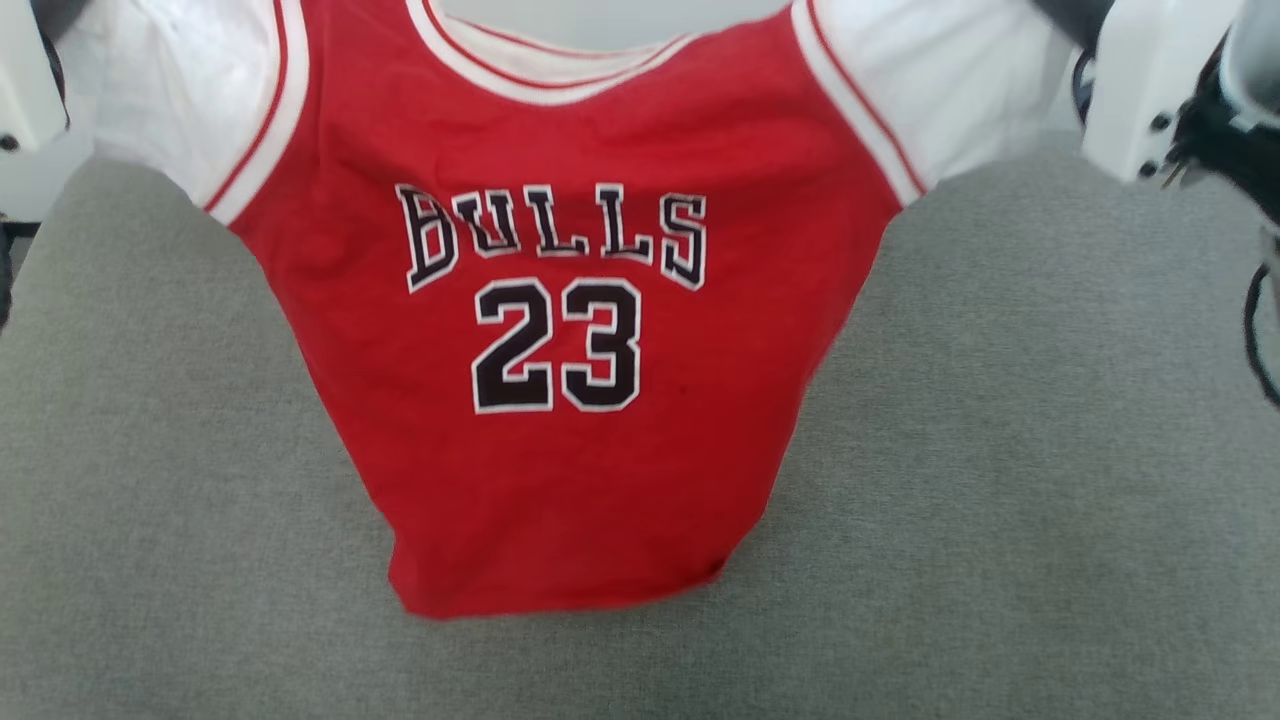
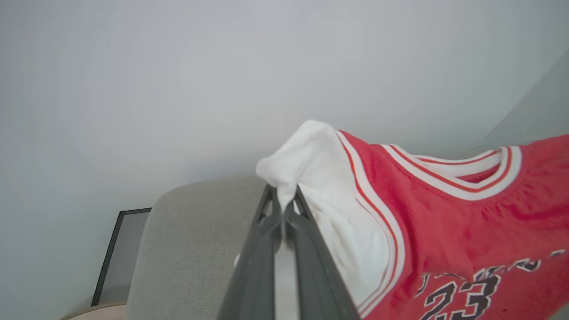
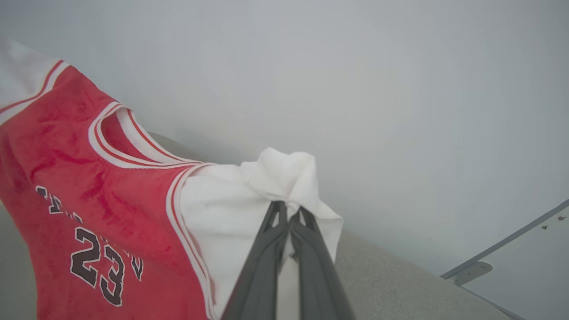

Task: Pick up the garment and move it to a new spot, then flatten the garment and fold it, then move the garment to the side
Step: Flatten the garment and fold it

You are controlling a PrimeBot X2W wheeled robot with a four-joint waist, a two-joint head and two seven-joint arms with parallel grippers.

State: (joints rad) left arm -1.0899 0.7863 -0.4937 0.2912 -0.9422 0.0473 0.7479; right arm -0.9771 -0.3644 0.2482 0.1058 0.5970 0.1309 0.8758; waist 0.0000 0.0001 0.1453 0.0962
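Observation:
The garment (image 1: 560, 330) is a red jersey with white sleeves and black "BULLS 23" print. It hangs spread out above the grey surface (image 1: 1000, 450), print toward me, its hem touching or just over the surface. My left gripper (image 2: 284, 202) is shut on the garment's (image 2: 444, 222) white sleeve tip. My right gripper (image 3: 289, 213) is shut on the other white sleeve of the garment (image 3: 89, 186). In the head view the pale arm housings (image 1: 1140, 90) sit at the top corners; the fingertips are hidden there.
The grey upholstered surface spreads wide on both sides of the hanging jersey. A pale wall (image 2: 222, 66) rises behind it. A dark-framed panel (image 2: 118, 253) stands at the surface's far left end, and black cables (image 1: 1255, 330) hang by my right arm.

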